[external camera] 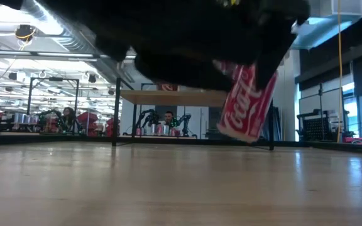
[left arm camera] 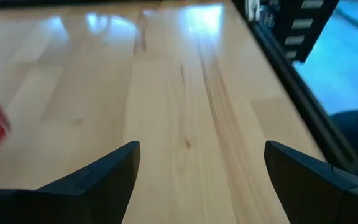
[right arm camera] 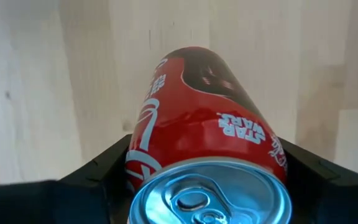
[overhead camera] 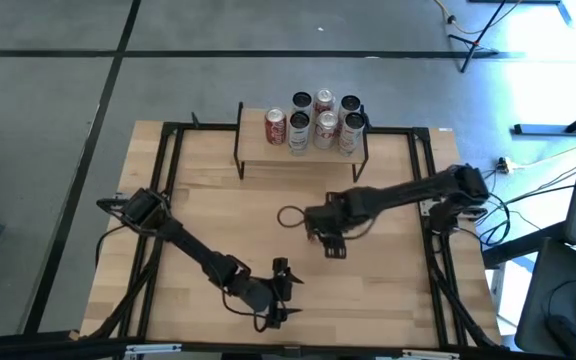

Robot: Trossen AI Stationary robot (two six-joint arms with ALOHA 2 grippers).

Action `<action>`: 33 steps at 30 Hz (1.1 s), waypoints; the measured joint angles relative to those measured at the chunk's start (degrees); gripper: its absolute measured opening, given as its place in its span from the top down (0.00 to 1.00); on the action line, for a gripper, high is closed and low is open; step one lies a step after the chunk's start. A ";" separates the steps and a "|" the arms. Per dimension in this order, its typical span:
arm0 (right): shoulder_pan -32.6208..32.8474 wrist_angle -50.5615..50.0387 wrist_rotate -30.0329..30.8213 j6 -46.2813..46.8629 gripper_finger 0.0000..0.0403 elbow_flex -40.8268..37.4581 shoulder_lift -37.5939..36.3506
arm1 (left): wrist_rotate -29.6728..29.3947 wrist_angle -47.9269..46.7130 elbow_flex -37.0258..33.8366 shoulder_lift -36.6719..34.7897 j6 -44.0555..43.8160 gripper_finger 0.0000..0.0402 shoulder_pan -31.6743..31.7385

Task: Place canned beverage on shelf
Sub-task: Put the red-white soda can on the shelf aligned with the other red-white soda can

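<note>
Closest to the low camera hangs a red can [external camera: 247, 103], tilted and clear of the counter [external camera: 181, 188], with the shelf [external camera: 171, 97] standing farther back behind it.

From above, the left arm reaches over the counter's near edge, its left hand [overhead camera: 281, 292] spread wide with nothing between the fingers [left arm camera: 107, 171]; its wrist view shows bare wood and a red blur at the edge.

Near the counter's middle, the right arm stretches in from the right side, bent at the elbow, and its right hand [overhead camera: 328, 240] is clamped on the red can [right arm camera: 207, 134], whose silver top [right arm camera: 210, 193] faces the wrist camera. A thin loop of cable [overhead camera: 290, 216] lies just left of that hand.

At the far edge, the shelf [overhead camera: 303, 153] carries seven upright cans [overhead camera: 313, 122] bunched toward its right half; only the left end of its top is bare wood.
</note>
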 joint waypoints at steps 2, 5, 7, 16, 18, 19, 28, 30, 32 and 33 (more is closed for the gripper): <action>-1.42 0.33 -1.71 -1.61 0.33 0.00 1.56 | 0.35 0.58 0.02 -0.07 0.96 0.18 0.51; -2.45 -0.10 -2.82 -3.28 0.33 -0.04 3.34 | 0.42 -0.10 0.00 0.00 1.37 0.18 1.06; -2.44 0.10 -2.87 -4.38 0.33 -0.03 3.90 | 0.42 0.07 0.00 -0.01 1.36 0.18 1.33; -2.33 0.70 -3.29 -4.61 0.16 0.09 4.48 | 0.76 0.03 0.00 -0.01 1.07 0.18 1.48; -2.33 0.67 -3.32 -4.46 0.07 0.07 4.52 | 0.75 0.07 0.00 -0.01 -0.25 0.18 1.48; -2.33 0.74 -3.32 -4.46 0.05 0.07 4.52 | 0.75 0.05 0.00 -0.02 -0.76 0.18 1.48; -1.96 -6.62 -4.41 -4.23 0.20 1.64 2.14 | 0.76 3.15 0.00 -0.02 -1.25 0.18 1.52; -1.43 -9.43 -4.22 -2.69 0.22 1.39 -0.88 | 1.36 3.10 0.00 -0.02 0.00 0.18 1.63; -0.36 -9.50 -2.38 -0.73 0.23 -0.10 -5.16 | 1.57 3.21 -0.02 -0.02 0.59 0.18 1.63; 0.36 -9.27 -1.55 0.28 0.23 -1.50 -7.62 | 1.40 3.22 0.00 -0.02 0.83 0.18 1.63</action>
